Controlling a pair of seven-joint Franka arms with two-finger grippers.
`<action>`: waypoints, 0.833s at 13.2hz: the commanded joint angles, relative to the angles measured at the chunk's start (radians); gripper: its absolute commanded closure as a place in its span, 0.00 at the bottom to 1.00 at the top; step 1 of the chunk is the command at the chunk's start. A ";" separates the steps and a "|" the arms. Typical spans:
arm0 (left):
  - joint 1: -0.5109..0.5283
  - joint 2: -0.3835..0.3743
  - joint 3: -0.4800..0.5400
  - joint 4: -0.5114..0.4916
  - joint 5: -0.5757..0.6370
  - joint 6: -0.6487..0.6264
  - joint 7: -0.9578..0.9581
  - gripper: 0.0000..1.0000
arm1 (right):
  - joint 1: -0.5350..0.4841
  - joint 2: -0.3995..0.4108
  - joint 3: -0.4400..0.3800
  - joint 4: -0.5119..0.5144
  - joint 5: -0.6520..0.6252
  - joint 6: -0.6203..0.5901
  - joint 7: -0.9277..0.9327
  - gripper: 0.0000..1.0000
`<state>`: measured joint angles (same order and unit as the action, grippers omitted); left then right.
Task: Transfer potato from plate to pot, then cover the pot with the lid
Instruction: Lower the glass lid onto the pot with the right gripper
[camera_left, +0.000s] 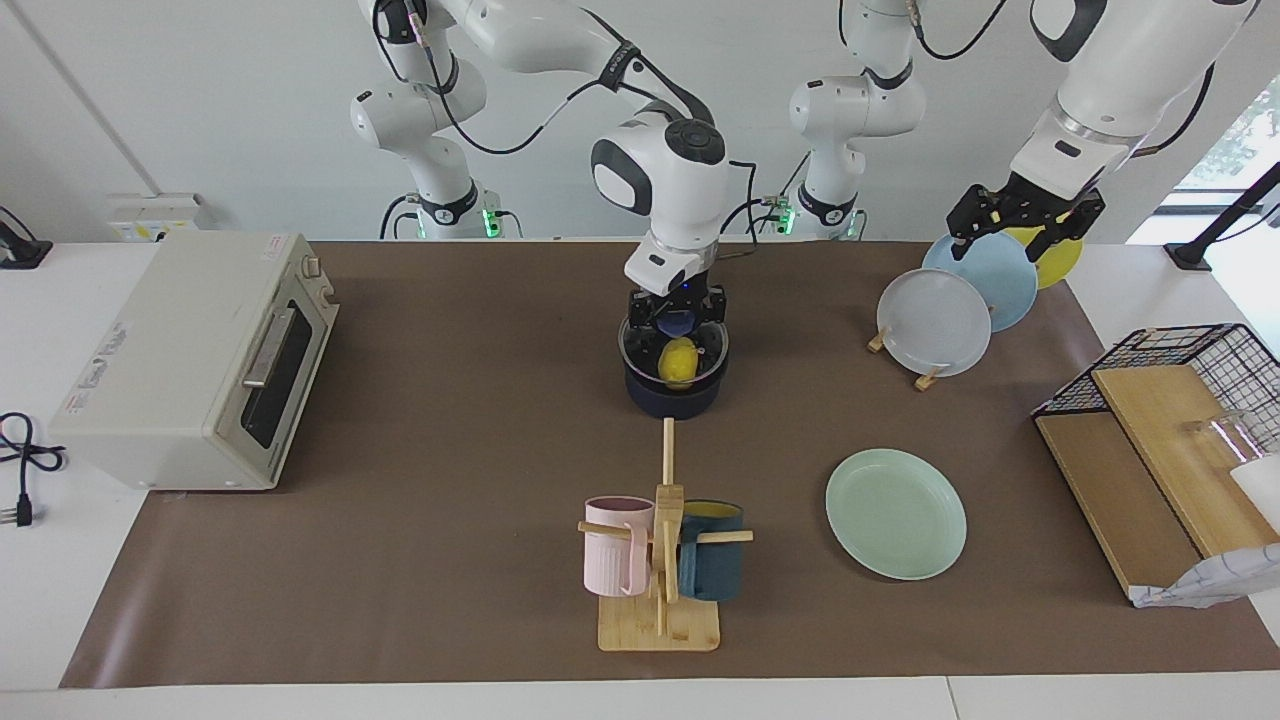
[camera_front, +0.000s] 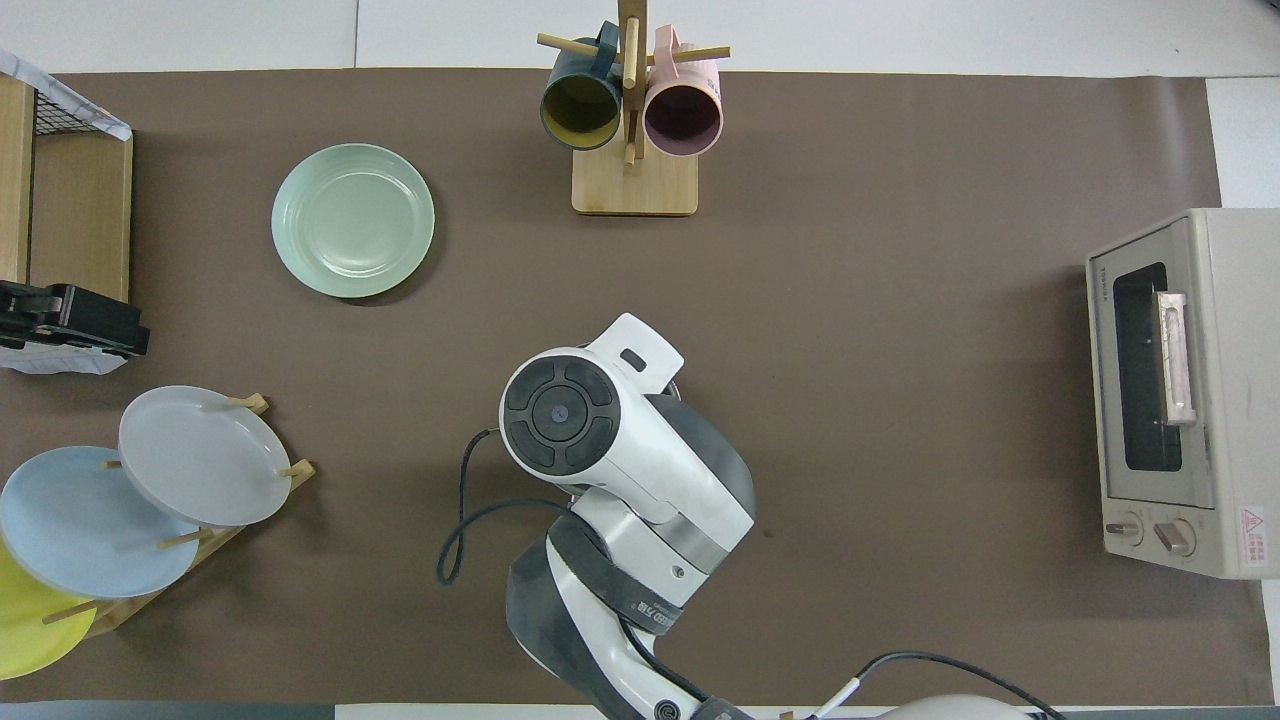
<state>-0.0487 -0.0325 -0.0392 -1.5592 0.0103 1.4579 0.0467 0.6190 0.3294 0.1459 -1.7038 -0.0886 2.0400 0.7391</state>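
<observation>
Right gripper fingers pinched on the lid knob, lid just over the pot holding the potato; off-centre release risks a tilted lid; left gripper waits, fingers wide, high by the plate rack.

potato in pot, lid over pot | plate farther from robots, toward left arm's end | mug tree farther than pot | toaster oven at right arm's end
</observation>
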 joint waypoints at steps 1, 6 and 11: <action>-0.004 -0.010 -0.001 0.002 0.010 -0.014 -0.004 0.00 | -0.004 0.014 0.004 0.020 -0.017 0.014 0.006 0.94; -0.005 -0.010 -0.005 0.013 -0.038 0.002 -0.005 0.00 | -0.007 0.034 0.004 0.016 -0.019 0.037 0.005 0.94; 0.007 -0.017 -0.021 0.005 -0.041 0.006 -0.005 0.00 | -0.005 0.048 0.004 0.007 -0.019 0.069 0.006 0.94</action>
<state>-0.0488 -0.0379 -0.0518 -1.5509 -0.0206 1.4648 0.0455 0.6185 0.3689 0.1454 -1.7036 -0.0892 2.0911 0.7391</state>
